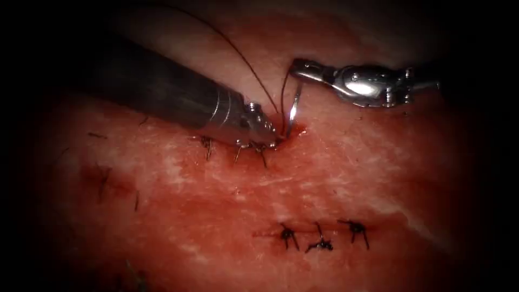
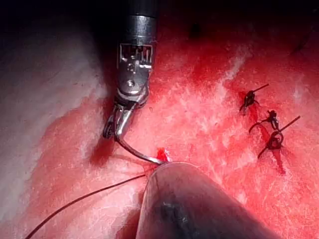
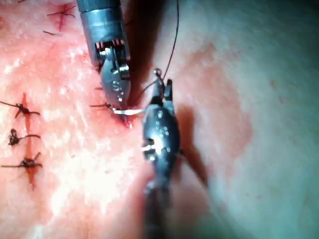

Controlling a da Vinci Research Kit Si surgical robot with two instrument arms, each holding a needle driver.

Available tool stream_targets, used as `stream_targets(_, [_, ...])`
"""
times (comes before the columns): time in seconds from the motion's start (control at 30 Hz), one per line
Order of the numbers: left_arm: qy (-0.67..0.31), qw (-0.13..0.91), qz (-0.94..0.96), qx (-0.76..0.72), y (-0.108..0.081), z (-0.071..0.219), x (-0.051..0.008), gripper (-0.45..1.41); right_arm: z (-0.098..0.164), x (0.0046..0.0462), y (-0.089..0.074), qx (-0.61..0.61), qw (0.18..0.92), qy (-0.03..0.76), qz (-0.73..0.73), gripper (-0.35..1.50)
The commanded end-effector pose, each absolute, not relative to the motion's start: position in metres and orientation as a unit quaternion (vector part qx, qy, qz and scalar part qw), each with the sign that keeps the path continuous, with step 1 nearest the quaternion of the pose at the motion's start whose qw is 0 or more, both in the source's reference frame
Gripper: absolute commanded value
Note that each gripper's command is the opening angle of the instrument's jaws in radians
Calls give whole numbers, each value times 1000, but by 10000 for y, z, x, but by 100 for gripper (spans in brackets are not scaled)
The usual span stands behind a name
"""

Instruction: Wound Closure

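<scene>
1. My right gripper point(image 1: 296, 69) comes in from the right of the endoscope view, wrist nearly level and jaws pointing left. It is clamped on the needle point(image 1: 292, 111) at its upper, blunt end, where the thread point(image 1: 246, 60) joins.
2. In the left wrist view that same right gripper point(image 2: 113, 128) hangs down from above, its shaft upright, with the needle point(image 2: 134, 151) curving away from its tip toward the tissue.
3. The needle runs down from those jaws in a shallow arc, and its lower end meets the tissue point(image 1: 335, 178) at a small wet red spot point(image 1: 298, 130) at the right end of the cut point(image 1: 238, 145). The point appears to be in the tissue, though how deep I cannot tell.
4. My left gripper point(image 1: 272, 141) slants in from the upper left, shaft angled down, its tip pressed to the tissue just left of the needle's entry. Whether its jaws are apart or closed I cannot tell, nor whether they hold anything.
5. In the right wrist view the left gripper point(image 3: 119, 103) points down beside the needle point(image 3: 127, 112), which lies across as a short bright bar between the two tools.
6. The thread rises from beside my left gripper's tip and sweeps up and to the left over the left shaft.
7. Dark knotted stitches point(image 1: 258, 147) sit along the cut under the left tool; three more stitches point(image 1: 320, 236) lie well apart, lower down on the tissue.
</scene>
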State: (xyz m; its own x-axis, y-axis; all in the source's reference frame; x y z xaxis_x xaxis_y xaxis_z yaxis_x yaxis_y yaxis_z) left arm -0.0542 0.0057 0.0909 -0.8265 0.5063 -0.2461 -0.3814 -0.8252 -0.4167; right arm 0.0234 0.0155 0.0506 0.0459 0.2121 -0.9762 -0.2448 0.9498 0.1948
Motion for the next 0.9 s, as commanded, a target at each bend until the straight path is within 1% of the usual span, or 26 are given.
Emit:
stream_targets(0.03, [-179,237,938,-176,51,913,-547,-45,512,245,151,-26,726,672,144,-35])
stream_targets(0.27, [-186,234,937,-178,53,908,-545,-45,532,247,137,-64,744,661,69,-35])
stream_targets(0.6, [-188,232,937,-179,53,906,-541,-45,534,247,125,-85,768,634,11,-35])
stream_targets(0.9, [-194,230,936,-182,63,891,-533,-45,533,250,109,-51,768,637,-44,-35])
